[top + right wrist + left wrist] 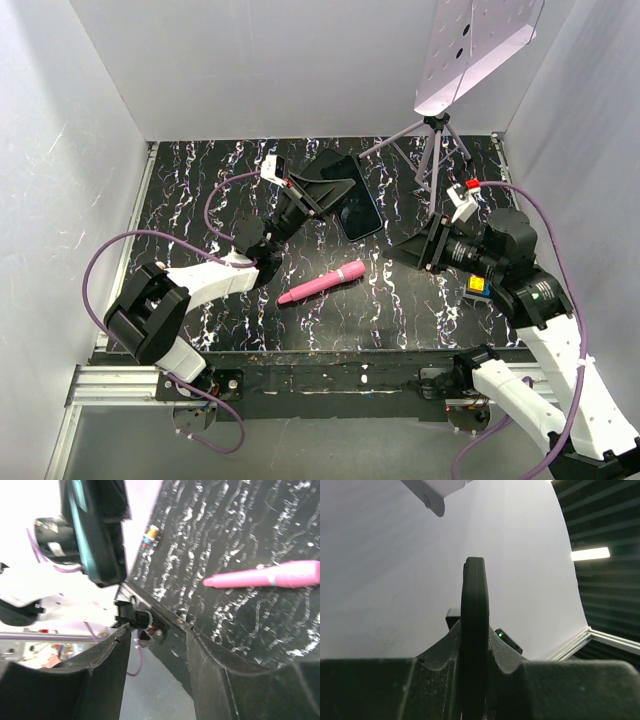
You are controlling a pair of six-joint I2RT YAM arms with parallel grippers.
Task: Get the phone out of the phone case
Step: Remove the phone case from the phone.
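Note:
My left gripper (312, 192) is raised over the back middle of the table and is shut on the black phone case (335, 168). In the left wrist view the case (474, 610) stands edge-on between the fingers (435, 655). The dark glossy phone (358, 210) with a bluish rim sits against the case's lower right side. I cannot tell whether it is still seated in the case. The right wrist view shows the phone's teal edge (80, 525) at top left. My right gripper (408, 250) is open and empty, right of the phone; its jaws stand apart (157, 640).
A pink pen (322, 283) lies on the black marbled table (400, 310) and also shows in the right wrist view (265, 575). A tripod (432, 150) with a white panel stands at back right. A small yellow and blue object (478, 286) sits by the right arm. White walls enclose three sides.

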